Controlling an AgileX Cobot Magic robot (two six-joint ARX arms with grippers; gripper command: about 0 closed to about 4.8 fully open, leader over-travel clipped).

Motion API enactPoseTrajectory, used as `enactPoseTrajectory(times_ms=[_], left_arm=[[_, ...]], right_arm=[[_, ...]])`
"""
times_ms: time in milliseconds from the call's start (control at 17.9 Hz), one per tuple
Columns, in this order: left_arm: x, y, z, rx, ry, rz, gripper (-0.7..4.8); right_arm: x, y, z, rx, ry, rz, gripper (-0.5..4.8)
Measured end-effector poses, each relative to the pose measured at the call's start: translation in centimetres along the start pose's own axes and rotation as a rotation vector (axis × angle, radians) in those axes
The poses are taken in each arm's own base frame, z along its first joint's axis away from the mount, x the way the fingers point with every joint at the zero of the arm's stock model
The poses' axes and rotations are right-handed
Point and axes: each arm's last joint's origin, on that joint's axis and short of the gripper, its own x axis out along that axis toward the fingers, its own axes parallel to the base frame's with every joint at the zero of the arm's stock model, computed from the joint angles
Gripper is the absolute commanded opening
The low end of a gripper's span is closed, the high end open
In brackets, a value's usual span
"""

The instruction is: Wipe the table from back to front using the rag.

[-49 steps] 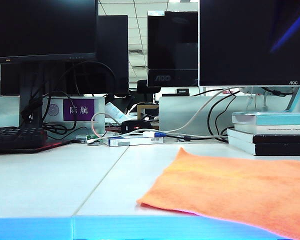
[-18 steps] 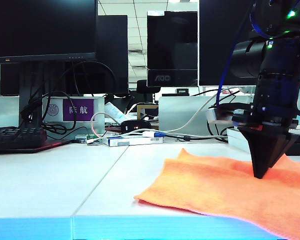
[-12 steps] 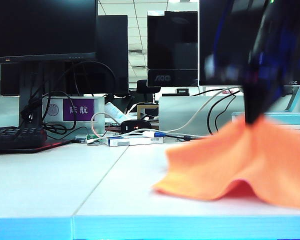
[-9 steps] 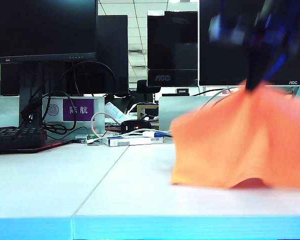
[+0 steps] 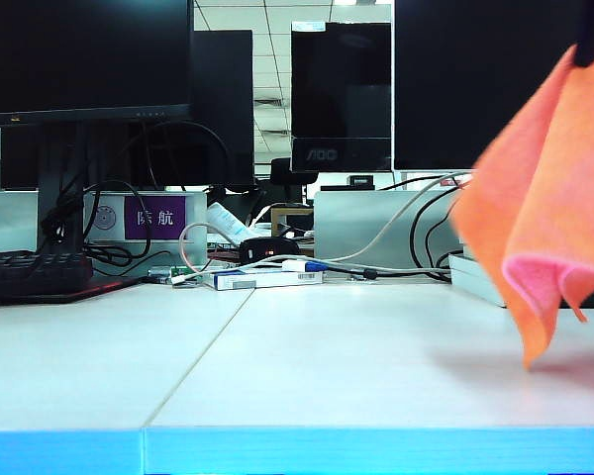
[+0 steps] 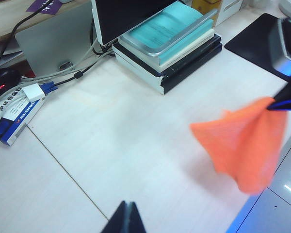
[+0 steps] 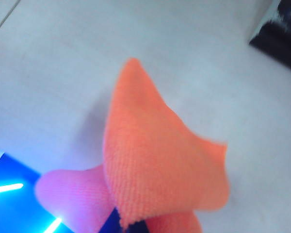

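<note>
The orange rag (image 5: 549,198) hangs in the air at the right of the exterior view, bunched into a drooping cone, its lowest corner just over the white table (image 5: 277,366). My right gripper (image 5: 592,40) is shut on the rag's top, mostly cut off at the upper right corner. In the right wrist view the rag (image 7: 155,155) drapes over the right gripper (image 7: 131,224) and hides most of its jaws. The left wrist view shows the rag (image 6: 242,141) dangling from a dark right fingertip (image 6: 287,97). My left gripper (image 6: 128,216) is shut on nothing, above the table's seam (image 6: 63,167).
A stack of books (image 6: 169,43) under a monitor stand sits at the back right, with a black mat (image 6: 254,41) beside it. Cables and a blue-white box (image 5: 262,278) lie at the back centre, a keyboard (image 5: 35,274) at the back left. The blue front edge (image 5: 277,452) runs along the front.
My right gripper came down onto the flat rag, pinched it and lifted it up and to the right, off the table. The left arm has not moved.
</note>
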Motion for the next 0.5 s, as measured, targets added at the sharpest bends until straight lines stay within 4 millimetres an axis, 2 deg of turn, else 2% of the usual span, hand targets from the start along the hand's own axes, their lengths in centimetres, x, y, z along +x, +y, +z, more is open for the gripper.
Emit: enactPoseTrajectory(times_ms=[112, 336, 391, 447, 503], left_arm=[[0.0, 0.0, 0.0, 0.0, 0.0, 0.0, -0.03], [0.0, 0.0, 0.0, 0.0, 0.0, 0.0, -0.03], [0.0, 0.0, 0.0, 0.0, 0.0, 0.0, -0.03], [0.0, 0.0, 0.0, 0.0, 0.0, 0.0, -0.03], [0.0, 0.0, 0.0, 0.0, 0.0, 0.0, -0.03]], right_arm=[[0.5, -0.1, -0.2, 0.026, 0.062, -0.019, -0.01], [4.5, -0.6, 1.1, 0.037, 0.179, -0.012, -0.01], [6.9, -0.9, 1.8, 0.039, 0.237, -0.003, -0.01], [11.7, -1.5, 4.1, 0.024, 0.149, 0.045, -0.01], [14.1, -1.5, 4.4, 0.025, 0.173, 0.076, -0.01]])
